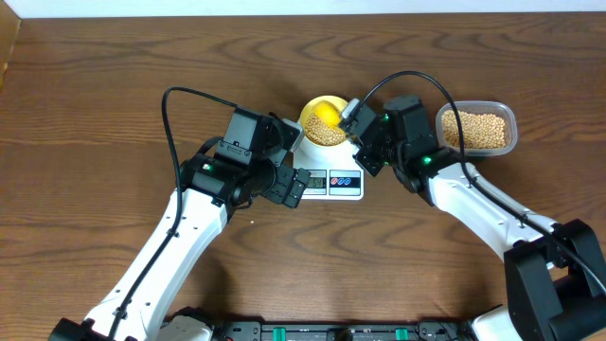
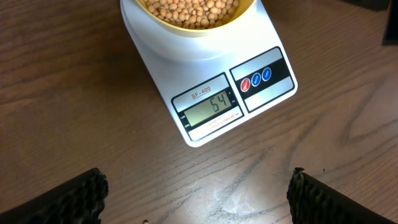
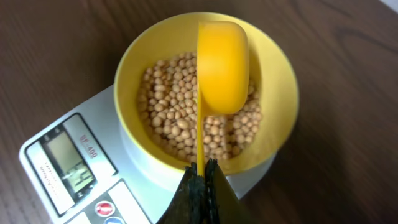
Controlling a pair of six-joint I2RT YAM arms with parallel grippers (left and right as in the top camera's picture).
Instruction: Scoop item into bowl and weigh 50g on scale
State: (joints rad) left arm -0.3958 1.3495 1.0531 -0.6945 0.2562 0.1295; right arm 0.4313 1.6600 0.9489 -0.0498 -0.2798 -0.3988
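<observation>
The pale-yellow bowl (image 3: 273, 106) holds many tan beans (image 3: 180, 127) and stands on the white scale (image 2: 205, 87), whose LCD (image 2: 210, 106) reads 64. The bowl also shows in the overhead view (image 1: 323, 121) on the scale (image 1: 331, 175). My right gripper (image 3: 202, 171) is shut on the handle of a yellow scoop (image 3: 222, 65), which hangs tilted over the bowl, its cup turned on edge. My left gripper (image 2: 198, 196) is open and empty, above bare table just in front of the scale.
A clear plastic tub (image 1: 476, 129) of beans stands at the right, behind my right arm. Dark wooden table surrounds the scale. A black cable loops over each arm.
</observation>
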